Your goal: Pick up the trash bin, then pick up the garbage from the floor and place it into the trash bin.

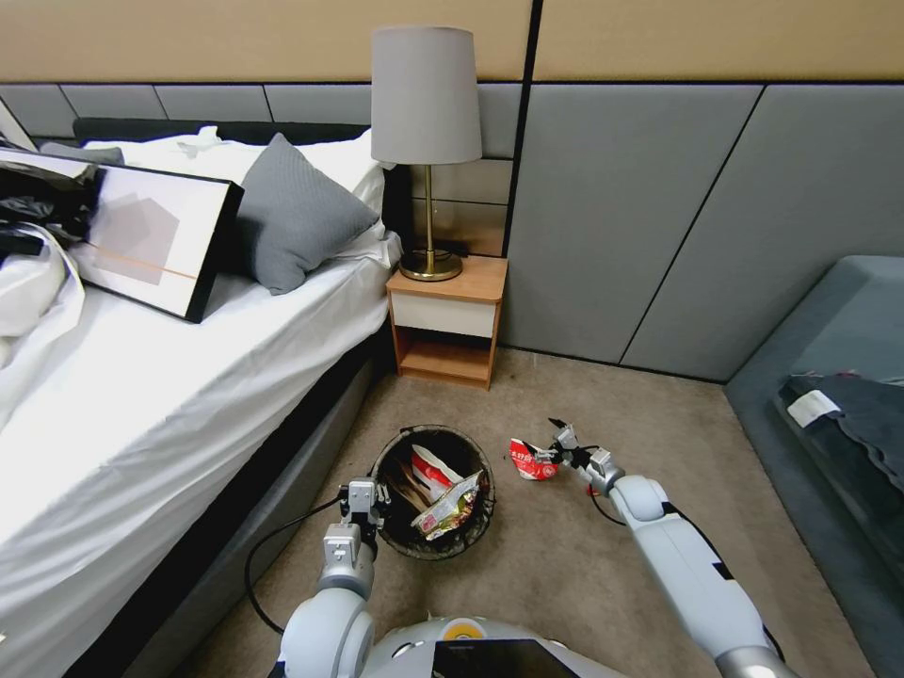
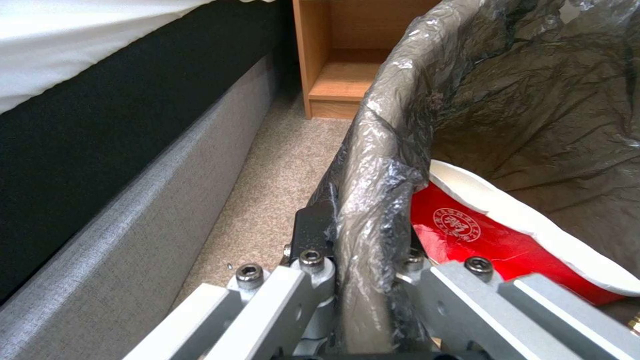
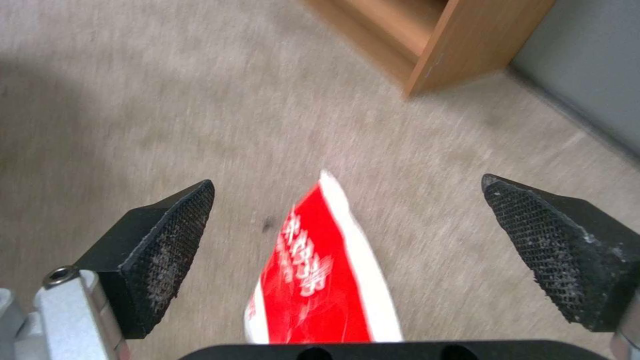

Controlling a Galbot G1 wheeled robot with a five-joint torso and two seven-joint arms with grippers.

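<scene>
The trash bin (image 1: 400, 450), round with a dark liner bag, is beside the bed frame, and I cannot tell whether it rests on the carpet. My left gripper (image 1: 363, 497) is shut on its left rim; in the left wrist view the fingers (image 2: 313, 227) pinch the liner-covered rim (image 2: 393, 125). Inside lie garbage pieces: a red-and-white wrapper (image 1: 435, 468) and a shiny wrapper (image 1: 450, 507). To the bin's right, a crumpled red-and-white wrapper (image 1: 529, 460) lies on the carpet. My right gripper (image 1: 562, 441) is open above it, and the wrapper (image 3: 320, 270) is not yet between the wide-apart pads (image 3: 170, 240).
The bed (image 1: 169, 395) runs along the left, close to the bin. A wooden nightstand (image 1: 447, 320) with a lamp (image 1: 428, 151) stands behind the bin. A grey sofa (image 1: 829, 377) borders the right. Open carpet lies between the bin and sofa.
</scene>
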